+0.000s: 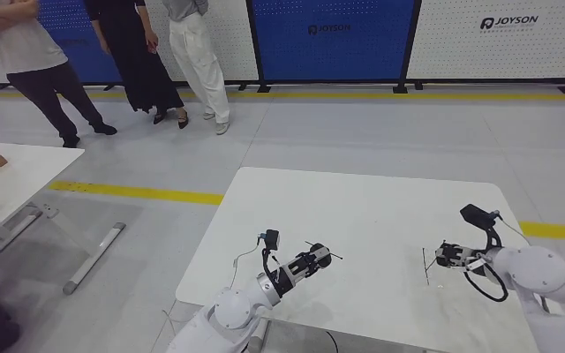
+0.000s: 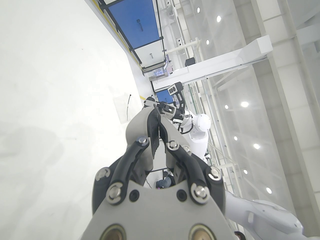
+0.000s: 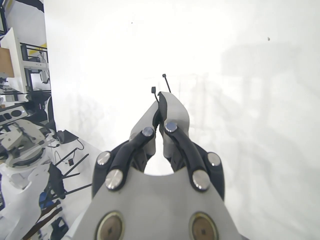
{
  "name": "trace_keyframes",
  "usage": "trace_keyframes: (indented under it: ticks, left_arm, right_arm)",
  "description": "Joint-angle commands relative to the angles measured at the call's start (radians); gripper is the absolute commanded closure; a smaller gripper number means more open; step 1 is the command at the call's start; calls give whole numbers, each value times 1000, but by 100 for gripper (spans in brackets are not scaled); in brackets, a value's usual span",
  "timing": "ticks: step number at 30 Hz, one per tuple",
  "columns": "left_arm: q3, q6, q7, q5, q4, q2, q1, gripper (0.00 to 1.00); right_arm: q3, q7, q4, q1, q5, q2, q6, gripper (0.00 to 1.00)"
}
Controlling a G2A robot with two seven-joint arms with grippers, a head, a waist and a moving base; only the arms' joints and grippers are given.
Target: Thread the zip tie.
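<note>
Poking out past clamped R jaws: zip tie (image 3: 153,90) head.

White tabletop (image 1: 371,203), rounded corners, with a few dark specks (image 3: 268,38) on its surface. One black zip tie (image 1: 425,266) lies on it, just beside my right gripper (image 1: 439,256).

Matt white table (image 1: 380,212), black plastic zip tie (image 3: 153,90) (smooth strap)

Ahead of my left gripper (image 1: 323,257), grey floor (image 1: 353,132) with yellow lines (image 1: 132,191) reaches blue panels (image 1: 334,44) and white panels (image 1: 485,44).
</note>
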Motion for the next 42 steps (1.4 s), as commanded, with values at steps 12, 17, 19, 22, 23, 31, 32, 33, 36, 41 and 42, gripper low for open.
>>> trace_keyframes:
  ticks: [12, 17, 19, 22, 23, 31, 32, 33, 36, 41, 42]
  left_arm:
    - [0, 0, 0, 0, 0, 0, 0, 100]
    - [0, 0, 0, 0, 0, 0, 0, 100]
    - [0, 0, 0, 0, 0, 0, 0, 100]
    - [0, 0, 0, 0, 0, 0, 0, 100]
    - [0, 0, 0, 0, 0, 0, 0, 100]
    - [0, 0, 0, 0, 0, 0, 0, 100]
    - [0, 0, 0, 0, 0, 0, 0, 100]
    - [0, 0, 0, 0, 0, 0, 0, 100]
    - [0, 0, 0, 0, 0, 0, 0, 100]
    - [0, 0, 0, 0, 0, 0, 0, 100]
    - [0, 0, 0, 0, 0, 0, 0, 100]
  right_arm:
    - [40, -261, -58, -88, 181, -17, -20, 100]
    - [103, -447, -182, -227, 236, -20, -41, 100]
    - [105, -527, -239, -288, 197, -21, -19, 100]
    - [104, -534, -250, -299, 189, -21, -12, 100]
    - [104, -534, -250, -299, 189, -21, -12, 100]
    - [104, -534, -250, -299, 189, -21, -12, 100]
    - [104, -534, -250, -299, 189, -21, -12, 100]
    - [104, -534, -250, -299, 189, -21, -12, 100]
    - [104, -534, -250, -299, 189, -21, -12, 100]
    - [104, -534, -250, -299, 189, -21, -12, 100]
    - [104, -534, -250, -299, 189, -21, -12, 100]
